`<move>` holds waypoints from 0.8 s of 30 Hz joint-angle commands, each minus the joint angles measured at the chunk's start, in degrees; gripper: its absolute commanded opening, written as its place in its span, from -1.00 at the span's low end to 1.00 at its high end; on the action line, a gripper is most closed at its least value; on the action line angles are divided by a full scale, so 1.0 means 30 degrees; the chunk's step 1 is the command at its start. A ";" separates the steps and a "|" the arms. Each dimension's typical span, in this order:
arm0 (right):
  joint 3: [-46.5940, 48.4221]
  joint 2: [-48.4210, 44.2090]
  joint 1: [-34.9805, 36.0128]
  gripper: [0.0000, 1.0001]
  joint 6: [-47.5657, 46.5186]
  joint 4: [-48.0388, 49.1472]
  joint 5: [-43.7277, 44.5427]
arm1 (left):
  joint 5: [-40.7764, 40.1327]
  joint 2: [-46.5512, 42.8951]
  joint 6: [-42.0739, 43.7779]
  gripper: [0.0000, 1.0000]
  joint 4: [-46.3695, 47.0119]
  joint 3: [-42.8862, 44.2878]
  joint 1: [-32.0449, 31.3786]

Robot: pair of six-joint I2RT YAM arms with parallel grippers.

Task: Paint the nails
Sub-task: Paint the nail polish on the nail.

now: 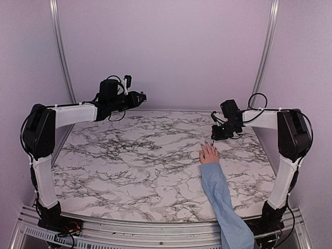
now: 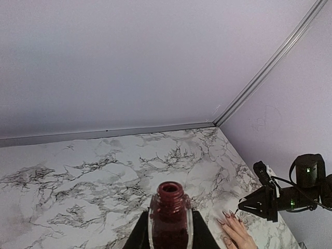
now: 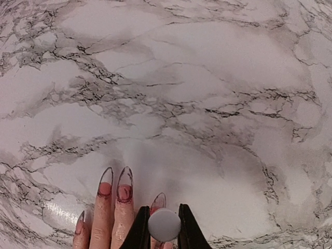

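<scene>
My right gripper (image 3: 164, 217) is clamped on a round grey cap (image 3: 164, 226); the nails (image 3: 124, 185) lie just ahead and left of it. My left gripper (image 2: 170, 236) is closed around an open dark-red bottle (image 2: 170, 210), well apart from them.

A: Surface?
B: Marble-pattern tabletop (image 1: 129, 166), white, dark veining.
A: Surroundings?
B: Pale lilac walls (image 1: 166, 52). Metal corner strip (image 1: 61, 52) left, another (image 1: 263, 52) right. Aluminium rail (image 1: 155, 229) along near edge.
</scene>
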 commanded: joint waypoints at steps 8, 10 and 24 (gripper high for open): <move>0.0417 0.0082 -0.0205 -1.00 0.0316 0.0672 -0.0700 | 0.0255 -0.0108 -0.0061 -1.00 0.0799 0.0243 0.0054; 0.0439 0.0141 -0.0180 -1.00 0.0346 0.0677 -0.0795 | 0.0277 -0.0060 -0.0033 -1.00 0.0798 0.0307 0.0046; 0.1188 0.0966 -0.0203 -1.00 0.0493 0.0475 -0.1101 | 0.0227 -0.0061 0.0058 -1.00 0.0811 0.0195 0.0061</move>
